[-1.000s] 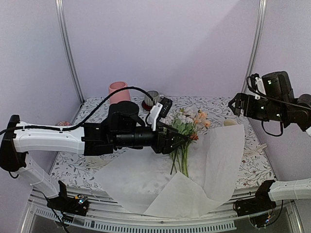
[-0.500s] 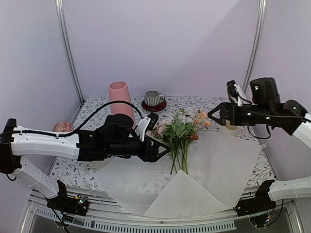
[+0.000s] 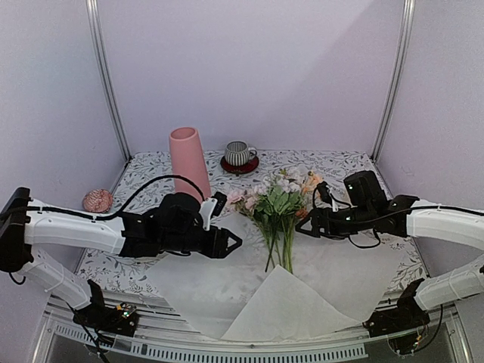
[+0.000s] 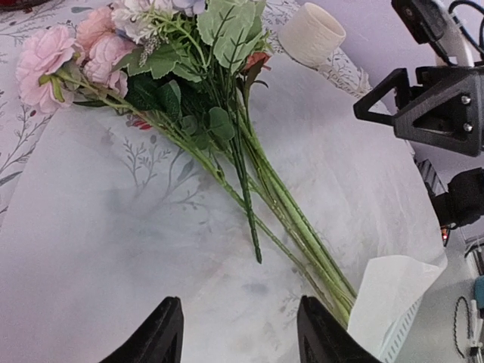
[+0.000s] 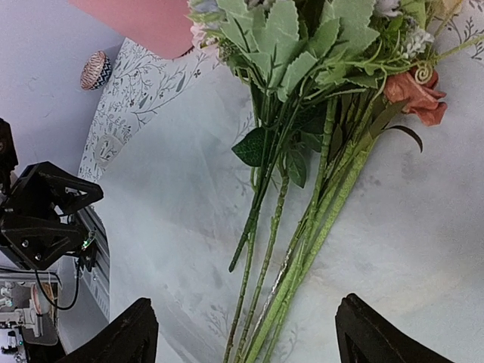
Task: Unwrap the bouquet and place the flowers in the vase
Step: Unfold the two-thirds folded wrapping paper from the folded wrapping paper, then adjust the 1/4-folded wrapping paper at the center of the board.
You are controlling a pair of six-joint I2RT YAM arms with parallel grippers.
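Pink vase [image 3: 187,159], green-stemmed flowers [image 3: 281,206]

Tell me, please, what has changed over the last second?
The left hand pulled back leftward, off the stems of the flowers. The right hand swung down from high on the right to just beside those stems. Both are open and hold nothing. The raised right side of the wrapping paper settled flat. The flowers, vase and striped mug stayed put.

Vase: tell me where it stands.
In the top view, the vase stands upright at the back left of the table, left of the striped mug.
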